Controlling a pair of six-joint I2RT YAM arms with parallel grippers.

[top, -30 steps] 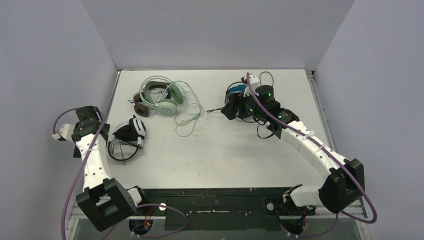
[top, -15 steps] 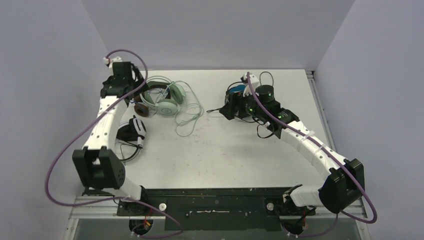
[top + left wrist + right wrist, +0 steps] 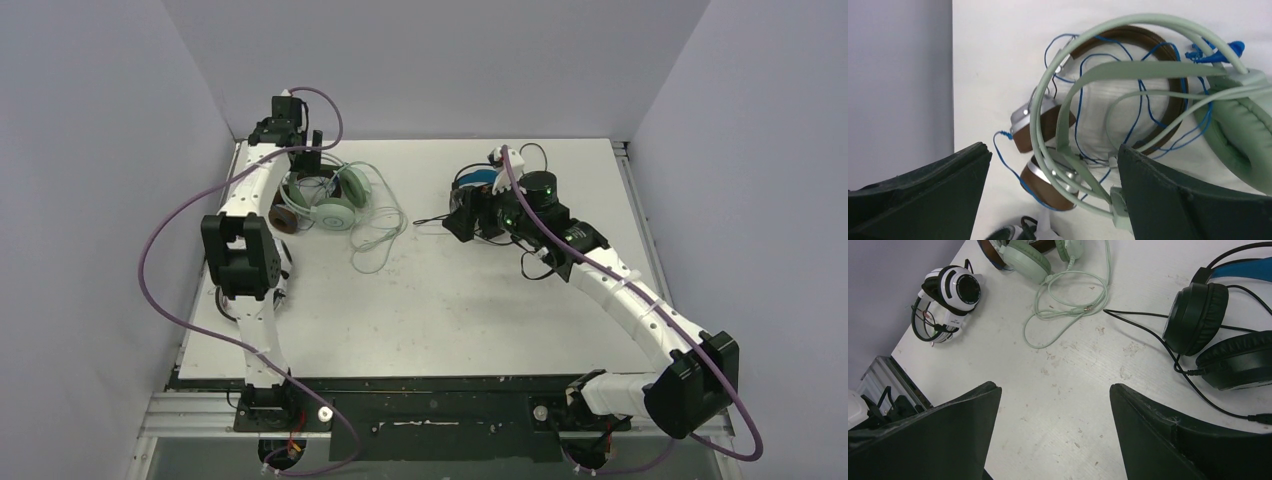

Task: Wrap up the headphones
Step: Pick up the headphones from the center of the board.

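Note:
The mint green headset (image 3: 335,200) lies at the back left, tangled over the brown headset (image 3: 283,217). My left gripper (image 3: 305,152) hovers open above them. In the left wrist view (image 3: 1053,155) it is open, with the mint band (image 3: 1148,70), the brown cups (image 3: 1043,125) and a loose blue cord (image 3: 1143,115) below. The black headset with the blue headband (image 3: 478,182) lies at the back centre-right. My right gripper (image 3: 462,216) is open and empty beside it, above bare table (image 3: 1053,390); the black cups (image 3: 1198,315) are at its right. The white striped headset (image 3: 950,292) lies at the left.
The mint cord (image 3: 375,240) lies in loose loops toward the table's middle and shows in the right wrist view (image 3: 1068,310). A black cord (image 3: 1148,332) trails from the black headset. My left arm's elbow (image 3: 240,255) covers most of the white headset in the top view. Walls enclose the table.
My left arm has swung from the table's left edge to the back, over the mint and brown headsets. My right gripper has stayed almost still.

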